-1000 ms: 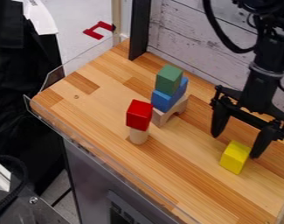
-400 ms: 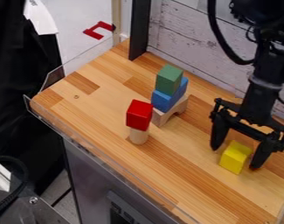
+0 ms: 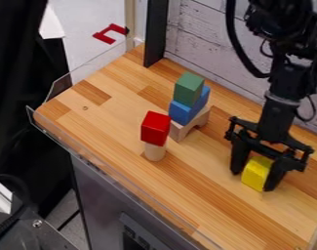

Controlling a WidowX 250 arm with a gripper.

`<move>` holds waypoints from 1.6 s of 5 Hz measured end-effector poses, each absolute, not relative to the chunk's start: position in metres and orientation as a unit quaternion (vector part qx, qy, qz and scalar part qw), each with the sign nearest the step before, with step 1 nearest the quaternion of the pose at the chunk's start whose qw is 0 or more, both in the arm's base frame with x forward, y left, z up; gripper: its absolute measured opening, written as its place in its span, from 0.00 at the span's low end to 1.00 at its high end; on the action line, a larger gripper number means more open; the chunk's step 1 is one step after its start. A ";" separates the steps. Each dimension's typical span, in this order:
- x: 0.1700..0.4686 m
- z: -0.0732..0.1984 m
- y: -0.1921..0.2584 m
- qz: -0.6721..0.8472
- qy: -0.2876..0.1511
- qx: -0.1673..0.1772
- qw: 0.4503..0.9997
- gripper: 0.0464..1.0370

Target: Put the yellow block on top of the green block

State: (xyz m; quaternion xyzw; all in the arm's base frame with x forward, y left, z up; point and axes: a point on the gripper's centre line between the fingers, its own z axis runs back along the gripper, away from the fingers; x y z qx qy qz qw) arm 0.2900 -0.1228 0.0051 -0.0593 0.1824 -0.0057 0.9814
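On the wooden counter (image 3: pixel 187 188), the gripper (image 3: pixel 253 180) pinches a bright, flat-sided yellow block (image 3: pixel 256 173).

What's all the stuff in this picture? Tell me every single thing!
yellow block: one, yellow, on the tabletop
green block: one, green, on the blue block
blue block: one, blue, on the arch
arch: one, bare wood, under the blue block
red block: one, red, on the peg
peg: one, bare wood, under the red block
tabletop: one, brown wood, under the toys
post: one, black, tabletop's far edge
plank wall: one, whitish, behind the tabletop
bent piece: one, red, beyond the tabletop
robot arm: one, black, right side
end effector: one, black, around the yellow block
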 end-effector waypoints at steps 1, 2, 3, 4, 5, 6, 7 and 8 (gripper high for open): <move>0.290 0.006 -0.119 0.000 0.168 -0.060 0.984 0.54; 0.292 0.057 -0.104 0.022 0.100 -0.064 0.993 0.54; 0.295 0.111 -0.081 0.047 0.027 -0.081 0.995 0.54; 0.297 0.154 -0.052 0.064 0.006 -0.088 0.994 0.54; 0.295 0.162 -0.025 0.082 0.007 -0.088 0.993 0.54; 0.295 0.150 -0.006 0.087 0.031 -0.081 0.992 0.54; 0.295 0.136 0.004 0.084 0.052 -0.069 0.993 0.54; 0.297 0.124 0.004 0.069 0.071 -0.054 0.994 0.54</move>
